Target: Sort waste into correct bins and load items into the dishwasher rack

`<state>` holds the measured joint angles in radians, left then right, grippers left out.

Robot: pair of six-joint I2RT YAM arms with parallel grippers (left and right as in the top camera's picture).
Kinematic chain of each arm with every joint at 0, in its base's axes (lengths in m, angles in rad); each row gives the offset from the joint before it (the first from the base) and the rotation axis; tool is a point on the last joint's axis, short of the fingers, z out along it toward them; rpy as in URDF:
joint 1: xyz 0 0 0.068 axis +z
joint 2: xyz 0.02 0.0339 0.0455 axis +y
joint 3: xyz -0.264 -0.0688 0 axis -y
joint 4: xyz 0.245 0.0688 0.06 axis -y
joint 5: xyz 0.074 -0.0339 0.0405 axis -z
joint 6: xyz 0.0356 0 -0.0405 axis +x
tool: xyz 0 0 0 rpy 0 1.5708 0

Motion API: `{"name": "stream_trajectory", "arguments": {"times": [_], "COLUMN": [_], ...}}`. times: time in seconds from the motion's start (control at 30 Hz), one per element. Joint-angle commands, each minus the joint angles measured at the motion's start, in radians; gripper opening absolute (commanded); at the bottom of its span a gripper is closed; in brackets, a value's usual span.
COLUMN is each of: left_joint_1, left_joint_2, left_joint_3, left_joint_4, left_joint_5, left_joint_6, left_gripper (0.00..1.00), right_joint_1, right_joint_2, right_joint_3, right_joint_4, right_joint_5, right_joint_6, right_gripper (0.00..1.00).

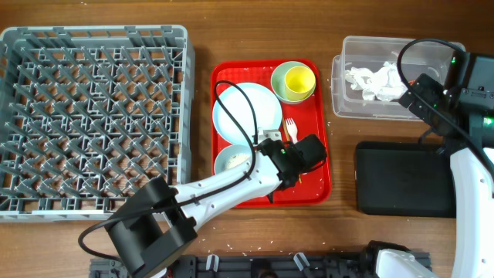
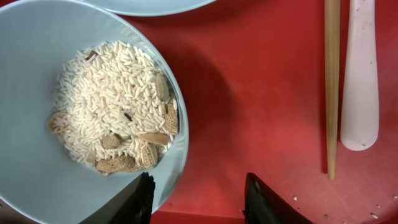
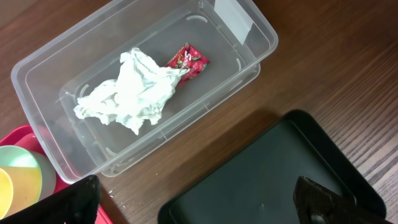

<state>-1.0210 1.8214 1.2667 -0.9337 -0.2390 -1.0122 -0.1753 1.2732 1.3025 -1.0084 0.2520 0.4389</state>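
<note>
The small pale blue bowl (image 2: 31, 162) holds off-white rice scraps (image 2: 112, 93) and some brown bits. It sits on the red tray (image 1: 309, 185). My left gripper (image 2: 199, 202) is open and straddles the bowl's rim, one finger over the inside and the other over the tray. Wooden chopsticks (image 2: 332, 87) and the white fork (image 2: 360, 74) lie beside it. The plate (image 1: 247, 108) and the green bowl (image 1: 282, 91) with the yellow cup (image 1: 299, 79) are further back. Crumpled tissue (image 3: 127, 93) and the red wrapper (image 3: 188, 62) lie in the clear tub (image 3: 249, 31). My right gripper (image 3: 202, 202) hangs open and holds nothing.
The grey dishwasher rack (image 1: 93, 116) fills the left of the table. The black tray (image 1: 403, 179) lies right of the red tray, just in front of the clear tub. A few rice grains lie on the wood between tub and black tray.
</note>
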Motion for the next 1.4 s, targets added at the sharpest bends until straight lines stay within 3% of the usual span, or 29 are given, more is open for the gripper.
{"name": "stream_trajectory", "arguments": {"times": [0.0, 0.07, 0.17, 0.27, 0.3, 0.33, 0.4, 0.47, 0.6, 0.7, 0.77, 0.8, 0.83, 0.87, 0.97, 1.03, 1.07, 1.13, 1.2, 1.23, 1.37], "left_joint_1": [-0.001, 0.015, 0.089, 0.228, 0.312, 0.444, 0.607, 0.872, 1.281, 1.384, 1.394, 1.394, 1.394, 1.394, 1.394, 1.394, 1.394, 1.394, 1.394, 1.394, 1.394], "left_joint_2": [0.009, -0.011, -0.108, -0.266, -0.347, -0.453, -0.552, -0.669, -0.780, -0.796, -0.794, -0.794, -0.794, -0.794, -0.794, -0.794, -0.794, -0.794, -0.794, -0.794, -0.794], "left_joint_3": [-0.002, 0.029, 0.122, 0.143, 0.143, 0.143, 0.143, 0.143, 0.143, 0.143, 0.143, 0.143, 0.143, 0.143, 0.143, 0.143, 0.143, 0.143, 0.143, 0.143, 0.143], "left_joint_4": [-0.008, -0.047, -0.224, -0.364, -0.412, -0.456, -0.498, -0.552, -0.637, -0.657, -0.657, -0.657, -0.657, -0.657, -0.657, -0.657, -0.657, -0.657, -0.657, -0.657, -0.657], "left_joint_5": [0.002, 0.060, 0.053, 0.040, 0.040, 0.039, 0.036, 0.021, 0.021, 0.056, 0.055, 0.055, 0.055, 0.055, 0.055, 0.055, 0.055, 0.055, 0.055, 0.055, 0.055], "left_joint_6": [-0.016, -0.013, -0.013, -0.013, -0.007, 0.060, 0.089, 0.092, 0.092, 0.092, 0.092, 0.092, 0.092, 0.092, 0.092, 0.092, 0.092, 0.092, 0.092, 0.092, 0.092], "left_gripper": [0.52, 0.50, 0.49, 0.53, 0.56, 0.68, 0.69, 1.00, 1.00, 1.00, 1.00, 1.00, 1.00, 1.00, 1.00, 1.00, 1.00, 1.00, 1.00, 1.00, 1.00], "right_joint_1": [-0.003, -0.003, -0.003, -0.003, -0.003, -0.003, -0.003, -0.003, -0.003, -0.003, 0.000, 0.027, 0.079, 0.157, 0.500, 0.799, 0.879, 1.109, 1.182, 1.258, 1.315], "right_joint_2": [-0.009, -0.009, -0.008, -0.006, -0.005, -0.005, -0.005, -0.005, -0.005, -0.005, -0.005, 0.005, 0.011, 0.014, 0.018, 0.056, 0.077, 0.189, 0.256, 0.363, 0.498], "right_joint_3": [0.013, 0.013, 0.013, 0.013, 0.013, 0.013, 0.013, 0.013, 0.013, 0.013, 0.013, 0.013, 0.013, 0.011, -0.025, -0.095, -0.119, -0.162, -0.162, -0.162, -0.162], "right_joint_4": [0.002, 0.002, 0.002, 0.002, 0.002, 0.002, 0.002, 0.003, 0.006, 0.011, -0.009, -0.008, -0.015, -0.038, -0.049, 0.016, 0.053, 0.193, 0.255, 0.340, 0.425], "right_joint_5": [0.018, 0.018, 0.018, 0.018, 0.018, 0.018, 0.018, 0.018, -0.005, -0.260, -0.646, -0.866, -0.993, -1.001, -0.752, -0.496, -0.426, -0.315, -0.289, -0.264, -0.232], "right_joint_6": [-0.019, -0.019, -0.019, -0.019, -0.019, -0.019, -0.019, -0.019, -0.007, 0.114, 0.109, 0.035, -0.058, -0.094, -0.071, 0.087, 0.126, 0.151, 0.135, 0.111, -0.024], "right_gripper": [1.00, 1.00, 1.00, 1.00, 1.00, 1.00, 1.00, 1.00, 1.00, 1.00, 1.00, 1.00, 1.00, 1.00, 1.00, 0.99, 0.94, 0.70, 0.61, 0.62, 0.60]}}
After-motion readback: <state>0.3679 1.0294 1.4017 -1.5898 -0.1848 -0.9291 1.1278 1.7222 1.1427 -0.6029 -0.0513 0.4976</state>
